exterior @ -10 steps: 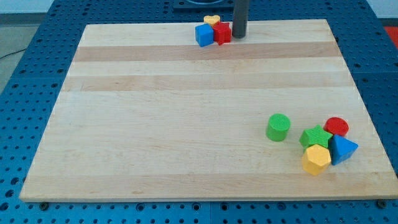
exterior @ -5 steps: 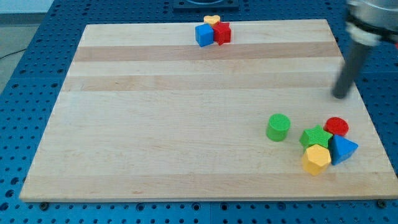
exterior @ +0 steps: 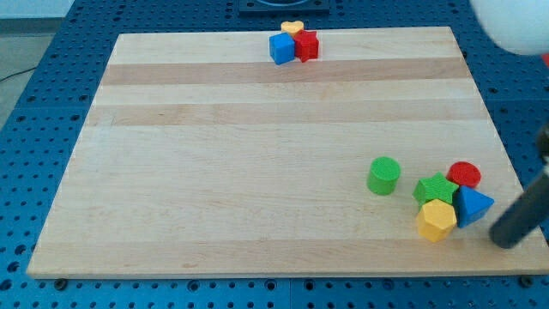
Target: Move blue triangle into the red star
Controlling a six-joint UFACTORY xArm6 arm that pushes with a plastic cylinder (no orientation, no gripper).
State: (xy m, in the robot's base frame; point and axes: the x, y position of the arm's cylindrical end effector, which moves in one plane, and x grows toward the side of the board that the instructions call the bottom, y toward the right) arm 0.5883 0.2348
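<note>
My tip (exterior: 508,243) sits near the lower right edge of the wooden surface (exterior: 214,172), just beside the blue triangle (exterior: 473,206), which lies at about ten o'clock from it. There are no jaws here, only a bare rod, so nothing is clasped. The blue triangle rests in the lower right cluster, touching the yellow hexagon (exterior: 437,220), with the green star (exterior: 436,189) and red cylinder (exterior: 464,175) close by; a green cylinder (exterior: 383,175) stands a little apart. The red star (exterior: 307,45) is far off at eleven o'clock, by the blue cube (exterior: 280,48) and yellow heart (exterior: 292,28). Pushing from here looks roughly aligned, though neighbours may get dragged along.
</note>
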